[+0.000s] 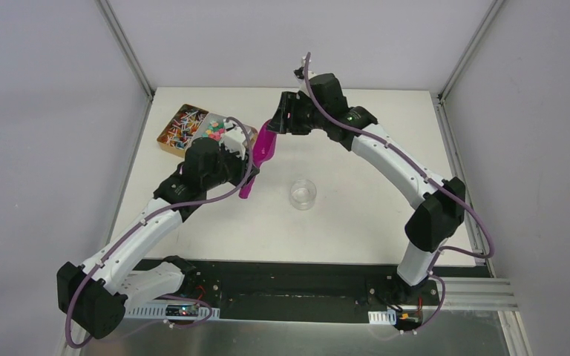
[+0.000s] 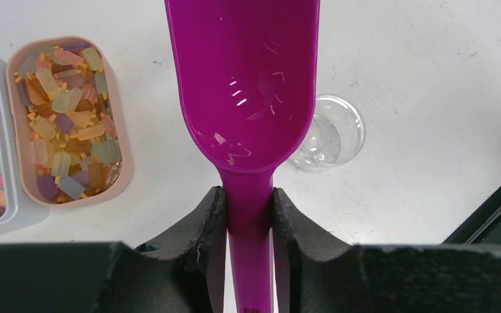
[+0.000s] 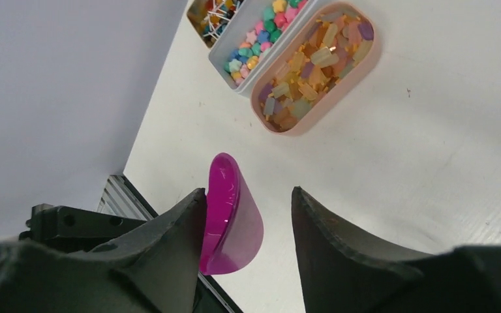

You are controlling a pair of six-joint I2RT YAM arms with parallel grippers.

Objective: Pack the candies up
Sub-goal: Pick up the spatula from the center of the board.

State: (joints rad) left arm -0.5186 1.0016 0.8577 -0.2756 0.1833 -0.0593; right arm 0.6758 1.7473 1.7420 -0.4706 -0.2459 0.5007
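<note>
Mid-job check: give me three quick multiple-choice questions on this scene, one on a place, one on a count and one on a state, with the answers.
1. Where on the table do the candy trays stand?
A. the far left part
B. the near right corner
C. between the arm bases

2. How many candy trays stand side by side?
A. one
B. three
C. five

3. What is in the scoop that the left hand holds?
A. a heap of sweets
B. a jar
C. nothing

Answers:
1 A: the top view shows them at the table's far left.
2 B: the right wrist view shows three in a row.
3 C: in the left wrist view the scoop's bowl is bare, and the candies lie in the trays.
</note>
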